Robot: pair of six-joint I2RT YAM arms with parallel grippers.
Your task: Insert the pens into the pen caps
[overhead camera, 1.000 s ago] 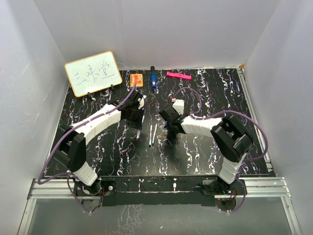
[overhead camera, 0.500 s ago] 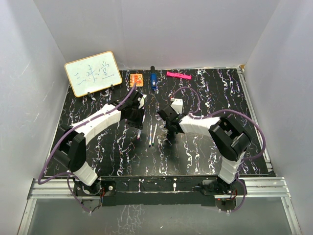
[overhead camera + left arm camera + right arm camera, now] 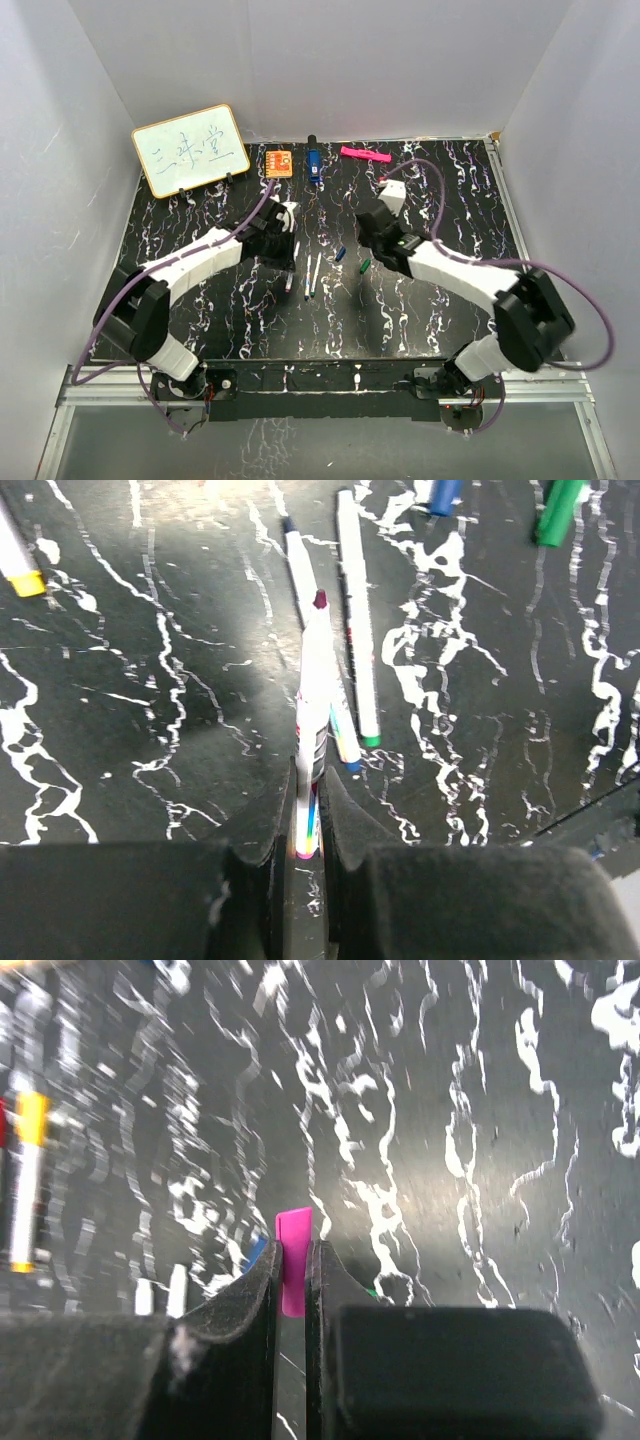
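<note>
Your left claw [image 3: 308, 780] is clamped on a white pen [image 3: 314, 670], its dark-red tip pointing outward, over two more pens [image 3: 356, 610] lying on the worktop [image 3: 150, 680]. Your right claw [image 3: 292, 1255] pinches a magenta cap [image 3: 294, 1228]. The whiteboard [image 3: 190, 150] bears blue handwritten characters.

the whiteboard [image 3: 190, 150] bears blue handwritten characters, too small to read for certain.

The table [image 3: 230, 310] is glossy black, veined white like marble. The pens [image 3: 312, 670] are smooth white plastic; the pink cap [image 3: 294, 1260] looks matt plastic.
</note>
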